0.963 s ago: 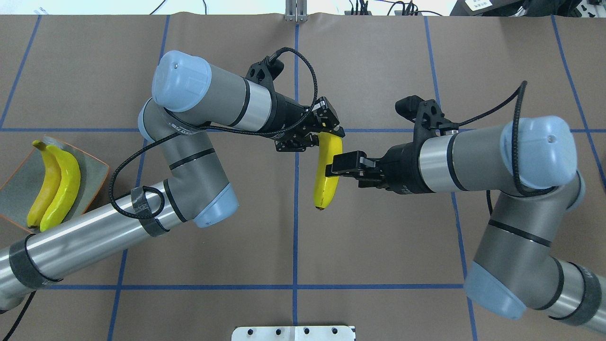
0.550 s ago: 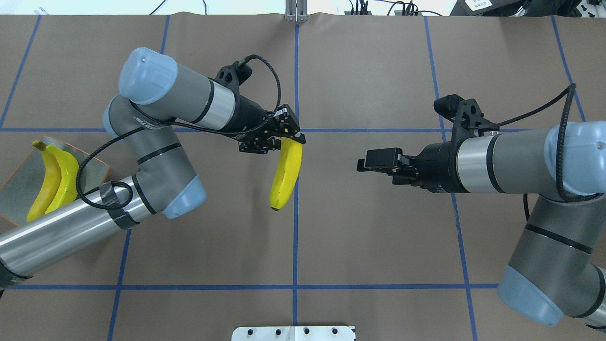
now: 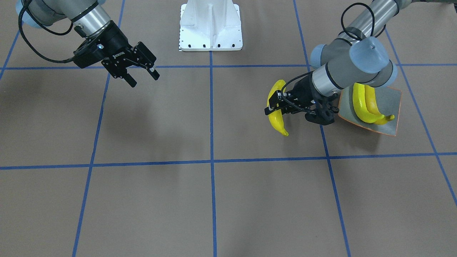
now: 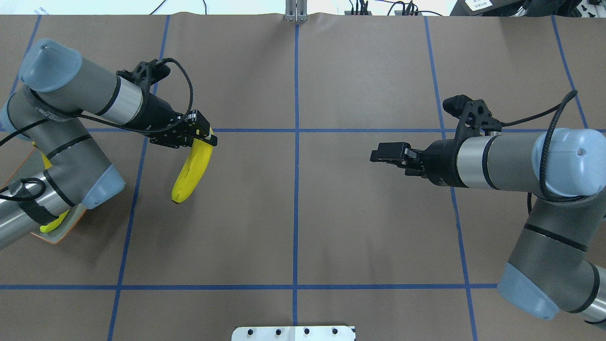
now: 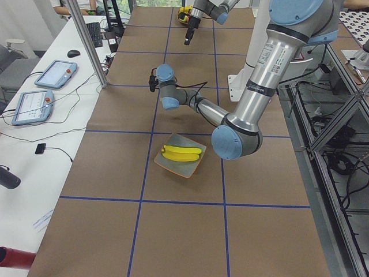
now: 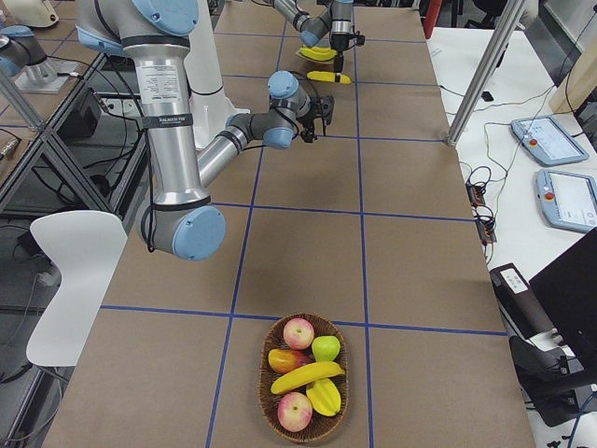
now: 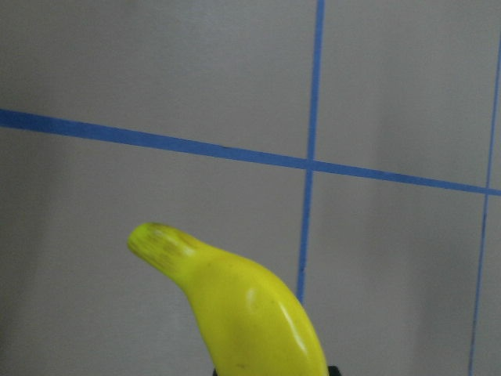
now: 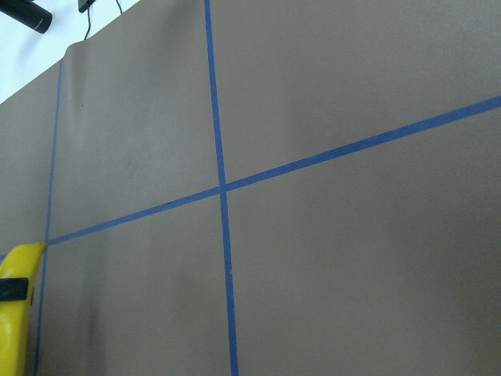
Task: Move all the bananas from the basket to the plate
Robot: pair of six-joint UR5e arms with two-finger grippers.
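— Which step is this?
— The carry. The left gripper (image 4: 202,138) is clamped around the middle of a banana (image 4: 189,173), which hangs above the table, near the plate (image 3: 391,101) but not over it.
— And the plate?
— It holds two bananas (image 3: 364,103). Next, I'd say: swing over its bare side, lower, let go.
— The right gripper (image 3: 143,78)?
— Spread, empty, well apart. The basket (image 6: 265,392) seems to hold a fourth banana (image 6: 306,376).
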